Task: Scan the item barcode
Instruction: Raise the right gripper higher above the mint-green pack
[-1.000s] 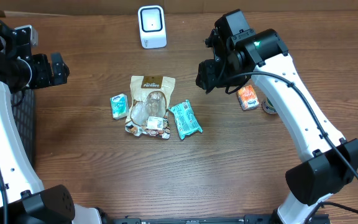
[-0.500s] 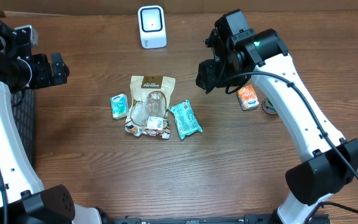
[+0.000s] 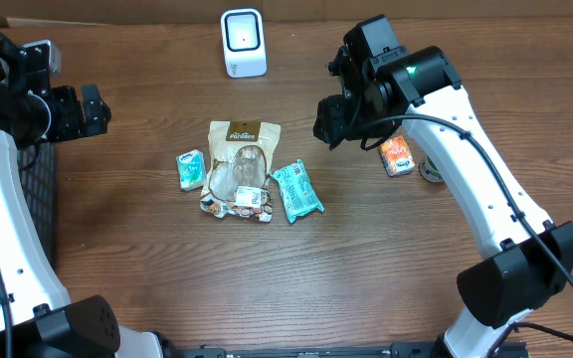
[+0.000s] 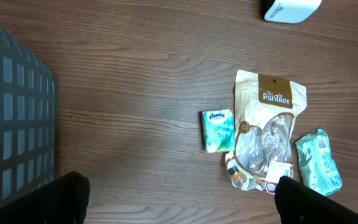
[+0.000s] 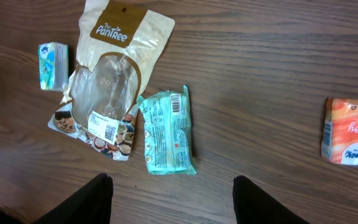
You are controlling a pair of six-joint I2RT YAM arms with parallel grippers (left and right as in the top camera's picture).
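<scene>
The white barcode scanner (image 3: 243,42) stands at the table's far edge; its base shows in the left wrist view (image 4: 289,9). Mid-table lie a tan PanTree pouch (image 3: 239,164), a small Kleenex pack (image 3: 189,169) and a teal packet (image 3: 296,191) whose printed barcode faces up (image 5: 178,104). The pouch (image 5: 114,81) carries a white barcode label. An orange tissue pack (image 3: 397,155) lies to the right. My right gripper (image 3: 328,121) hovers open above the table right of the pouch, empty (image 5: 173,202). My left gripper (image 3: 93,109) hangs open at the far left, holding nothing (image 4: 182,202).
A dark mesh basket (image 4: 11,124) stands at the left edge of the table, under the left arm. A small round object (image 3: 431,169) sits just right of the orange pack. The wooden table (image 3: 316,268) stretches bare toward the front.
</scene>
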